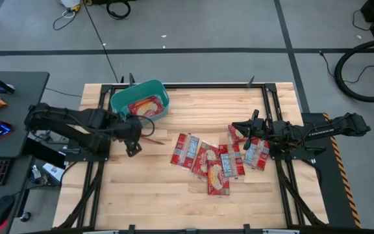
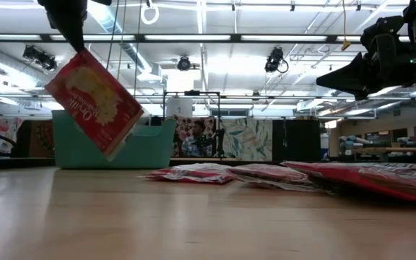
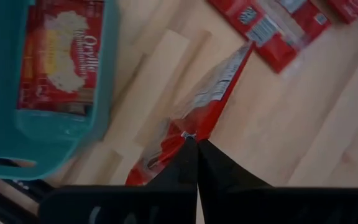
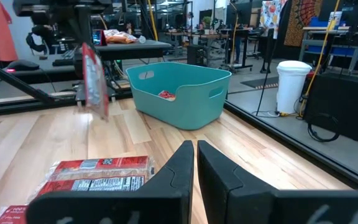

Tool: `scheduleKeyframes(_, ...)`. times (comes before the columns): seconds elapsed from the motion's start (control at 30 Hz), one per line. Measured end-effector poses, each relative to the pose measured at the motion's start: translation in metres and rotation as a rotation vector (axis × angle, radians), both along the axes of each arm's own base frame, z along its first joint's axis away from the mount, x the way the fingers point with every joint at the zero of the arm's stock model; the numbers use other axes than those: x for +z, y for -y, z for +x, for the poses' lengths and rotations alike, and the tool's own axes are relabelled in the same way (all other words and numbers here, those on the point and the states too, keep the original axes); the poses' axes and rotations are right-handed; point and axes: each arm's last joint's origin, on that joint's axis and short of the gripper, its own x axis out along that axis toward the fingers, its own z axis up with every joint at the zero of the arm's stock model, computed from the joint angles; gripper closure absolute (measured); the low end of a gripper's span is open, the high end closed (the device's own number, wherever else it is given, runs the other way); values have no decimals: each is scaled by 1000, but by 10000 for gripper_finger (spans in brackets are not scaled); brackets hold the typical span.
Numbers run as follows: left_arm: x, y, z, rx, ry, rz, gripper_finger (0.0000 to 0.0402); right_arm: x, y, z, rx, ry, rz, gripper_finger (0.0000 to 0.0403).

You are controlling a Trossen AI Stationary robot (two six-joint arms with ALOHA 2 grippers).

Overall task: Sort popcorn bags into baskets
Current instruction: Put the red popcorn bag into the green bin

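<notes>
- Over on the left, the dark left arm reaches in low across the table edge, and its left gripper (image 1: 133,147) hangs above the boards just in front of the teal plastic tub with the rolled rim (image 1: 162,95).
- Its jaws are pinched fully together on the top edge of a flat red popcorn packet (image 2: 92,102), and the packet dangles clear of the table, tilted, printed face toward the low camera.
- In the left wrist view the same packet (image 3: 205,104) trails away from the closed fingers (image 3: 180,168), edge-on over bare wood, just beside the tub (image 3: 61,134).
- Inside the tub one red packet (image 1: 143,106) already lies flat on the bottom.
- At mid-table, a loose spread of red packets (image 1: 208,160) lies flat and overlapping on the light wooden slat table (image 1: 141,195), well apart from the tub.
- On the right, the right arm stretches in level from the table's right side, and the right gripper (image 1: 237,128) hovers over the right end of that spread.
- Its jaws stand almost closed, only a thin slit between the fingers (image 4: 173,177), and nothing is held.
- Beyond the table there is grey floor with black cables (image 1: 115,9), a dark side desk (image 1: 24,88) at far left, and a bright workshop with ceiling strip lights (image 2: 280,37).
</notes>
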Motion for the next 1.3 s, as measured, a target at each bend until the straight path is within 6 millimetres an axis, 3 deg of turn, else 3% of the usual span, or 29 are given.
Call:
scheduleKeyframes(0.3,7,-32,-2,82,25,54,401,0,0,0,0,0,0,377)
scheduleKeyframes(0.87,30,-82,-35,256,169,144,401,0,0,0,0,1,0,377)
scheduleKeyframes(1.07,36,-101,-36,326,239,202,401,0,0,0,0,1,0,377)
scheduleKeyframes(1.3,21,-121,-29,401,253,205,401,0,0,0,0,1,0,377)
